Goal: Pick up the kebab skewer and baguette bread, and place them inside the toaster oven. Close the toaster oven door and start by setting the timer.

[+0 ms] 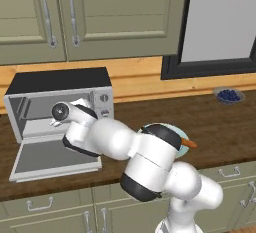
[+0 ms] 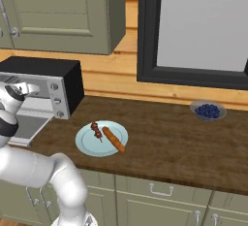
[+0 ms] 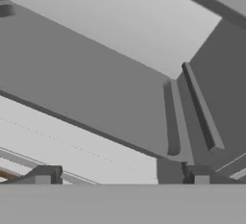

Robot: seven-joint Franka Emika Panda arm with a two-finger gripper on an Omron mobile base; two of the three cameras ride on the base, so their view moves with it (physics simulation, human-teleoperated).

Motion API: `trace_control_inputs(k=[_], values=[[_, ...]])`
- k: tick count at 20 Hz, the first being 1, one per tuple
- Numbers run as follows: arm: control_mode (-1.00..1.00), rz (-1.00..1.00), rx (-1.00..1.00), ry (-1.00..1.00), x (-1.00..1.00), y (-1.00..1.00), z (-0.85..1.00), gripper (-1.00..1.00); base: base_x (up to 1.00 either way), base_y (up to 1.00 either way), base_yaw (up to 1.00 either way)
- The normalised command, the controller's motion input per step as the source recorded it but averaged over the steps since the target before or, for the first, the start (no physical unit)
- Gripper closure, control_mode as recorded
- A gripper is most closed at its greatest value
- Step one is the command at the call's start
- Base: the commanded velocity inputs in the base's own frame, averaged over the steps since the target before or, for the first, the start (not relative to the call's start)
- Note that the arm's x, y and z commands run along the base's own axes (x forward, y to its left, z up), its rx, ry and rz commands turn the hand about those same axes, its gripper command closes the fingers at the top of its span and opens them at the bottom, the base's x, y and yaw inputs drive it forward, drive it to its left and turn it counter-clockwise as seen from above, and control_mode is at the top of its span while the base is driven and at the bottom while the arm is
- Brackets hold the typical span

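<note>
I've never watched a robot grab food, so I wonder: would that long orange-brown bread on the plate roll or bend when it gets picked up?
The baguette bread looks round and slim, so a nudge might roll it on the smooth plate. It lies straight, so it probably stays stiff. It sits beside the kebab skewer, which a push could bump.

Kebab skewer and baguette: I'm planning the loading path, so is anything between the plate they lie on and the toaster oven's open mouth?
Nothing visible blocks it. The kebab skewer and baguette lie on the plate, with bare counter between it and the toaster oven. The toaster oven door is folded down flat. The open gripper is at the oven mouth.
</note>
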Motion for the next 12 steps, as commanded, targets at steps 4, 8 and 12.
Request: trace_control_inputs(k=[4, 8, 12], values=[[-1.0, 0.0, 0.0, 0.0, 0.17, 0.05, -0.13, -1.0, 0.0, 0.0, 0.0], [-1.0, 0.0, 0.0, 0.0, 0.15, 0.24, -0.27, -1.0, 0.0, 0.0, 0.0], [-1.0, 0.0, 0.0, 0.0, 0.29, 0.23, -0.26, -1.0, 0.0, 0.0, 0.0]])
